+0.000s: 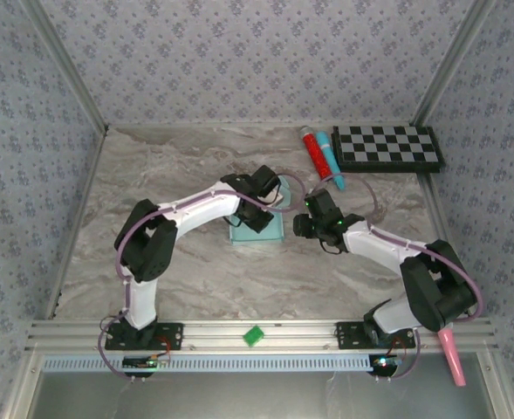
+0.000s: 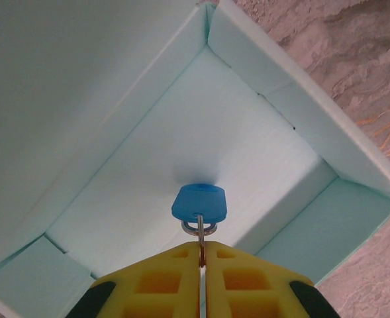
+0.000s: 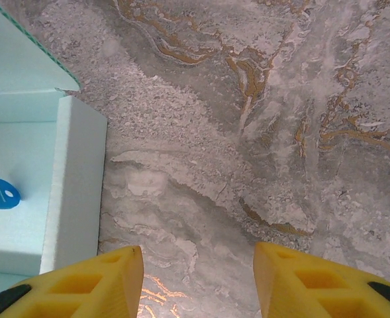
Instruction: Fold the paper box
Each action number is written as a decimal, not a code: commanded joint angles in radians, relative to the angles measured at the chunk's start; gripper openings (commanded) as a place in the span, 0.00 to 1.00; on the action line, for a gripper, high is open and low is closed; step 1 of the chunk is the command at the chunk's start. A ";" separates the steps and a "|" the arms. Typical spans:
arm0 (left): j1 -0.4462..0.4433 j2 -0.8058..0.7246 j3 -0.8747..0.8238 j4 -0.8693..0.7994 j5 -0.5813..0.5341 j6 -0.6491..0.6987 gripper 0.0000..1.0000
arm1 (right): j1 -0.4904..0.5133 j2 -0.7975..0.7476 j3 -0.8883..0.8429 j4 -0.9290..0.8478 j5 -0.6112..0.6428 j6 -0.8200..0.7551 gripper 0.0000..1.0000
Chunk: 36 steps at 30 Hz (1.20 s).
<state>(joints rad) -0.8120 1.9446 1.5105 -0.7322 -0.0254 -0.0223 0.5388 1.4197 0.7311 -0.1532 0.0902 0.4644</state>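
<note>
Paper box (image 1: 267, 234) sits on worktop (image 3: 247, 132), walls up; left pincer (image 2: 201, 250) pinches ring (image 2: 201, 228) of blue tag (image 2: 199, 203) above its floor, right pincer (image 3: 198, 268) gapes empty beside it, so best lower tag centrally, clear of thin walls.

The marble-patterned table (image 1: 195, 271) is enclosed on three sides by walls (image 1: 239, 52) papered in grey floral print.

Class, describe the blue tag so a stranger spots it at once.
On the marble table, find the open aqua paper box near the middle. Inside, the left tool pinches a ring carrying a blue tag, the only deep blue thing there.
</note>
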 commanded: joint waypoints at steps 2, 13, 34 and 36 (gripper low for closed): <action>-0.007 0.010 0.030 -0.010 0.033 0.016 0.15 | -0.008 -0.018 -0.019 -0.026 0.000 0.010 0.49; -0.007 -0.093 -0.047 0.045 -0.018 0.016 0.28 | -0.013 -0.022 -0.012 -0.029 0.004 0.007 0.50; 0.072 -0.642 -0.327 0.142 -0.244 -0.076 0.47 | -0.051 -0.053 0.172 -0.166 -0.096 -0.233 0.54; 0.115 -0.687 -0.356 0.142 -0.220 -0.088 0.48 | -0.068 -0.050 0.209 -0.197 -0.133 -0.294 0.57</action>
<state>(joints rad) -0.7361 1.3136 1.1831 -0.5789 -0.2256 -0.0753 0.4889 1.3815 0.8795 -0.2733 0.0162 0.2779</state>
